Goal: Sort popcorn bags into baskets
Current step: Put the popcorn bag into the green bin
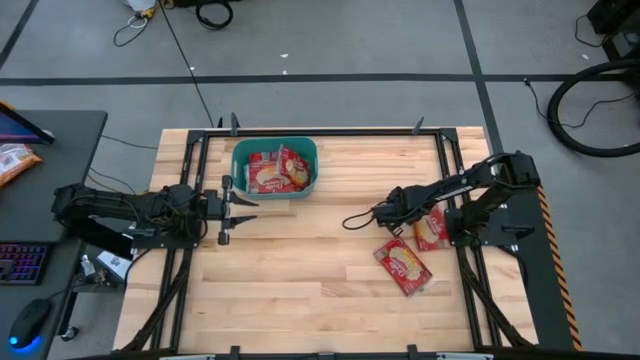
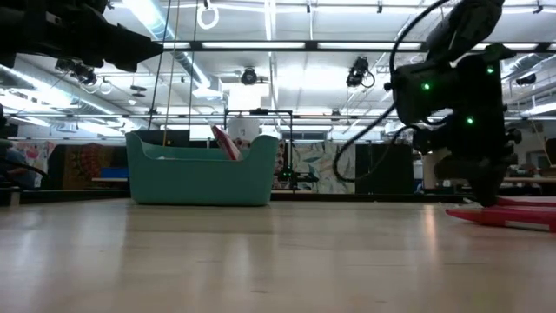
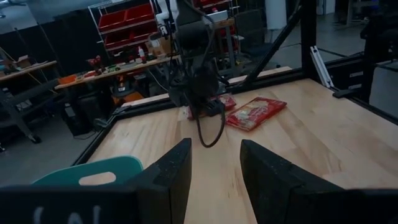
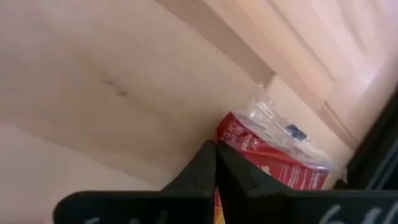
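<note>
The teal basket stands near the table's far edge with several red popcorn bags in it; one leans up against its wall. Two more red bags lie on the right of the table, one beside my right gripper and one nearer the near edge. My right gripper is down at the table, shut on the farther bag. My left gripper hovers open by the basket's near left corner, holding nothing. My right gripper pinches the red bag at its corner between the two shut fingers; a sliver of orange shows between them. The fingers slant down from above. The bag lies flat on the table.
A black frame rail runs round the tabletop. Bare wood lies between the two arms and along the near edge. A cable loop hangs off the right arm. A desk with a keyboard and an orange snack bag stands left of the table.
</note>
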Controlling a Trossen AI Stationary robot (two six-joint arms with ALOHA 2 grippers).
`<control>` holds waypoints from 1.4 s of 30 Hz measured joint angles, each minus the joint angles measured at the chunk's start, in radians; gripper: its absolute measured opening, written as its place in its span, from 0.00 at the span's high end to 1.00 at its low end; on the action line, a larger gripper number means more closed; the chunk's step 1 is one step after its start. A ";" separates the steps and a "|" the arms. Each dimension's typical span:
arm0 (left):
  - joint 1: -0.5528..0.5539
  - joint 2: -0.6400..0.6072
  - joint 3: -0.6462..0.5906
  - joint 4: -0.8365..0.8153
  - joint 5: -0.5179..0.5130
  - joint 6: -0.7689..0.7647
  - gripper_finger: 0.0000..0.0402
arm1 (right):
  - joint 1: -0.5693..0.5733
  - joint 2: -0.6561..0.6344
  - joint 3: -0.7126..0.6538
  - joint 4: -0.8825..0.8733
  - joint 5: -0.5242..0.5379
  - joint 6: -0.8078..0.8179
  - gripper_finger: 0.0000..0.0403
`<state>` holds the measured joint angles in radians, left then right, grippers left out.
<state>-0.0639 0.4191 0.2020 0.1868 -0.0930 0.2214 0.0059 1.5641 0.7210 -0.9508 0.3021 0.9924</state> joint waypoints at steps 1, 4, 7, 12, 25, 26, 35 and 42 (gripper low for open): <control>0.000 0.000 0.000 0.000 0.000 0.000 0.65 | 0.001 0.000 0.011 0.001 -0.003 -0.002 0.97; 0.000 0.000 0.000 0.000 0.000 0.000 0.65 | 0.013 0.000 0.071 0.005 0.006 -0.032 0.97; 0.000 0.000 0.000 0.000 0.000 0.000 0.65 | 0.033 0.000 0.164 0.006 0.068 -0.086 0.99; 0.000 0.000 0.000 0.000 0.000 -0.003 0.65 | 0.066 0.000 0.348 0.038 0.265 -0.226 0.99; 0.000 0.000 0.000 -0.007 0.000 -0.106 0.65 | 0.066 0.021 0.495 0.904 0.387 -1.064 0.99; 0.000 0.000 0.000 -0.008 0.000 -0.111 0.65 | 0.059 0.026 0.495 0.961 0.378 -1.113 0.99; 0.000 0.000 0.000 -0.046 0.000 -0.153 0.65 | -0.060 0.146 0.495 1.337 0.196 -1.298 0.99; 0.000 0.000 0.000 -0.068 0.000 -0.166 0.65 | -0.133 0.276 0.495 1.503 0.147 -1.358 0.97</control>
<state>-0.0639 0.4191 0.2020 0.1187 -0.0925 0.0559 -0.1267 1.8402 1.2163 0.5520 0.4487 -0.3658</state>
